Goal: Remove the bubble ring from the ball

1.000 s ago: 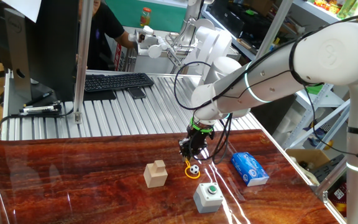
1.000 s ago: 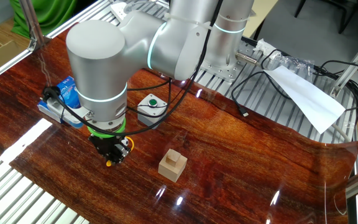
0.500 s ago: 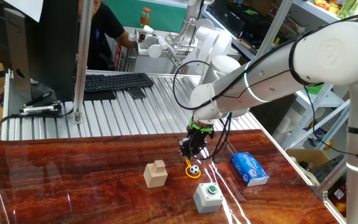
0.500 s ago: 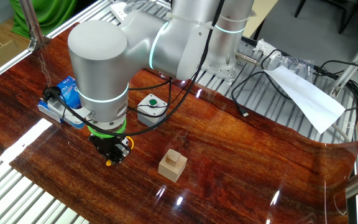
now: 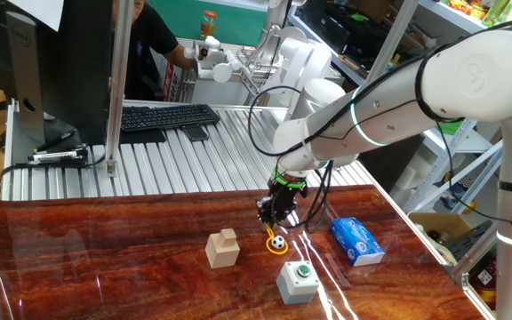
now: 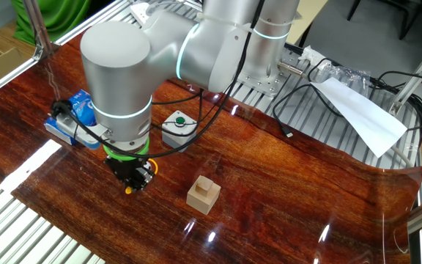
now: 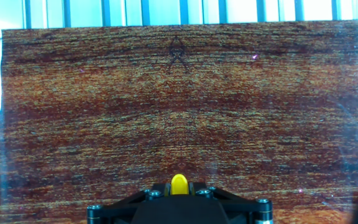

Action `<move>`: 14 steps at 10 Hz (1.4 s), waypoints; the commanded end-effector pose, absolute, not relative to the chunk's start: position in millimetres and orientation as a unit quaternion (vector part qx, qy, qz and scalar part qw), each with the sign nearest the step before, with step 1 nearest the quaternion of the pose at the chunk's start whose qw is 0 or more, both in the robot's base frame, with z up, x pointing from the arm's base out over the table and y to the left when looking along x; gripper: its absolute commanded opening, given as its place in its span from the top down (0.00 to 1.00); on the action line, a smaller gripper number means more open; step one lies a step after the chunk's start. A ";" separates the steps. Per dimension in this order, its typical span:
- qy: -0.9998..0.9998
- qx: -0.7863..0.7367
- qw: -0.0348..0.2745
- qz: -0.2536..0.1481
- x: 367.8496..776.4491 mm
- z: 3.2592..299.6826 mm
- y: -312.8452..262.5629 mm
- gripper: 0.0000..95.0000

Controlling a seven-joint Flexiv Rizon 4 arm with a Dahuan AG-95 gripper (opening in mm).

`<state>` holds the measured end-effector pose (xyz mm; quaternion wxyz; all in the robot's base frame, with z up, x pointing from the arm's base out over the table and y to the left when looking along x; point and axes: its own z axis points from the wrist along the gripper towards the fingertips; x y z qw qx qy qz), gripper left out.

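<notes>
- Wooden block [image 5: 223,248] — pale, unfinished, stepped in shape with a small cube on a wider base; it stands left of the task's things and apart from them on the glossy, reddish wood-grain table [image 5: 105,258].
- Gripper [image 5: 272,216] — black fingers below a green collar, set low over the table just above and left of the ball. In the hand view a yellow tip [image 7: 179,184] sits between the finger bases, so the jaws appear closed narrowly on the bubble ring's handle; the fixed views cannot confirm contact.
- Bubble ring [image 5: 275,246] — a thin, smooth orange-yellow plastic loop with a short straight handle running up toward the fingers. The loop lies flat on the table and encircles the ball.
- Ball [image 5: 277,242] — tiny, white with black soccer patches, resting inside the loop.
- Progress, as judged: the handle seems grasped, but the ring is not yet lifted clear — removal itself remains.
- Grey box [image 5: 297,280] — matte, squarish, with a round green button on top, near the ball on its right.
- Blue packet [image 5: 356,241] — soft, printed wrapper, farthest right.
</notes>
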<state>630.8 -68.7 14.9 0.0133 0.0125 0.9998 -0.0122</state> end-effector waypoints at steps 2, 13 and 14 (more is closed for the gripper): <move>1.000 0.013 0.010 -0.015 632.1 21.1 -68.6 1.00; 1.000 0.011 0.000 -0.017 632.1 30.4 -68.6 1.00; 1.000 0.012 -0.002 -0.017 632.1 31.8 -68.6 1.00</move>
